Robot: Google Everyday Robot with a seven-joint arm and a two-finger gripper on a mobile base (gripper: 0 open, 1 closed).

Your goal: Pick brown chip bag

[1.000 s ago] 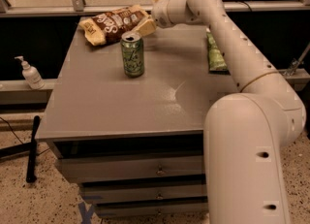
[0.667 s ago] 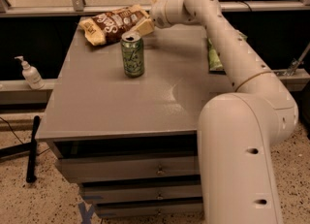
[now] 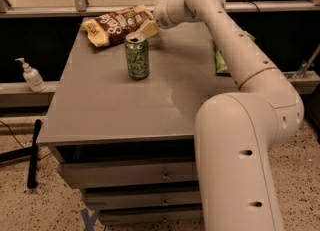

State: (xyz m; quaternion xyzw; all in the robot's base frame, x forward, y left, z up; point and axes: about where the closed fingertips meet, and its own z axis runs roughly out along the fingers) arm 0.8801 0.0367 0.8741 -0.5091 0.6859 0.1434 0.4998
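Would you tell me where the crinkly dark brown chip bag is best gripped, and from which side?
Probably its right tan-yellow end, approached from the right, where the gripper sits. The crinkly dark brown chip bag lies flat far back on the grey table, and the green can stands close in front.

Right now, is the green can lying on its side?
No, the green can stands upright near the brown chip bag, with the gripper at the bag's right end.
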